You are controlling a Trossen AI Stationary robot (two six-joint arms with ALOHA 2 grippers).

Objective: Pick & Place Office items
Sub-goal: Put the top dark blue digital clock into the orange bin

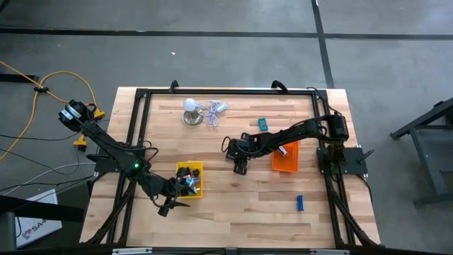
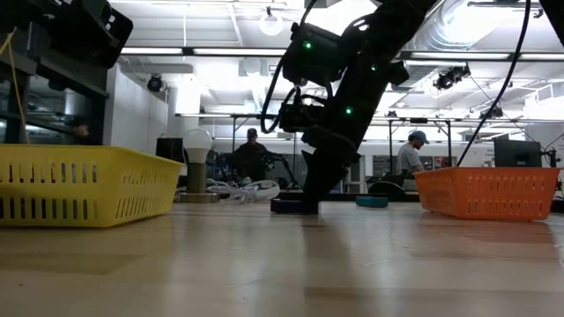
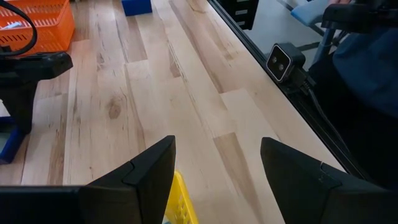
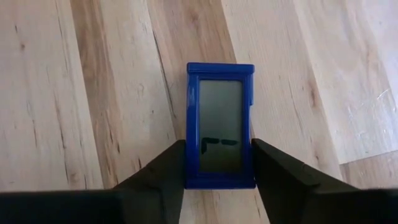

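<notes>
A flat blue block with a grey LCD window lies on the wooden table near its middle. My right gripper reaches down onto it. My left gripper is open and hovers at the near corner of the yellow tray, touching nothing. Several small dark, blue and red items lie inside that tray. A teal item and a blue item lie loose on the table. My right gripper pinches the blue block between its two fingers, on the two long side edges near one short end. The fingers come from above, pointing down. The block lies flat on the table, window up.
The orange tray stands right of my right gripper. A white bulb on a base with a pale cord sits near the far edge. A black frame borders the table. People stand in the room beyond. Bare wood lies between the trays.
</notes>
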